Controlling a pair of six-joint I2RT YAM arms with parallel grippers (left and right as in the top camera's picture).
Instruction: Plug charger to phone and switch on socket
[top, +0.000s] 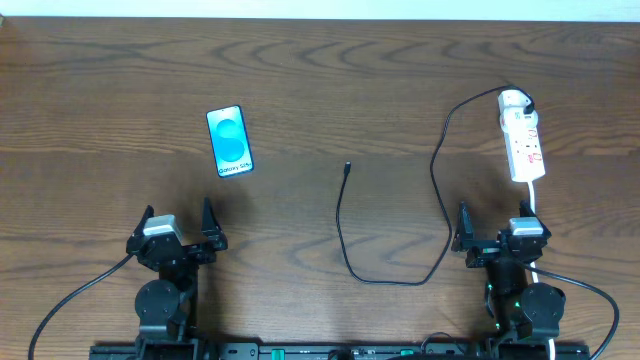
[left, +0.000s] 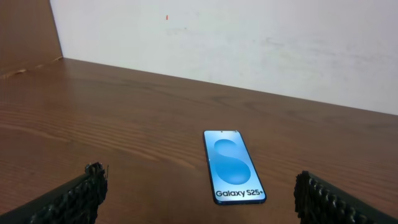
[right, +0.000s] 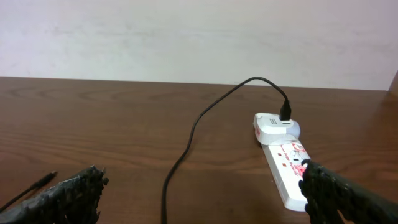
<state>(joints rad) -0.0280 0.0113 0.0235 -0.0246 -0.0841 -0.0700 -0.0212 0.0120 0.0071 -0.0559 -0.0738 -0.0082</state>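
The phone (top: 229, 141) lies flat at the left of the wooden table, blue screen up with "Galaxy" text; in the left wrist view the phone (left: 231, 166) is just ahead of my open, empty left gripper (top: 178, 226) (left: 199, 193). The charger cable (top: 343, 240) loops across the middle, its plug tip (top: 347, 167) free at the centre. Its other end goes to a white adapter in the socket strip (top: 523, 141) at the far right. My right gripper (top: 497, 232) (right: 202, 193) is open and empty, just short of the strip (right: 286, 168) and cable (right: 186, 143).
The strip's white cord (top: 536, 200) runs down past my right arm. A pale wall (left: 249, 43) stands behind the table's far edge. Black arm cables trail off at the front left and front right.
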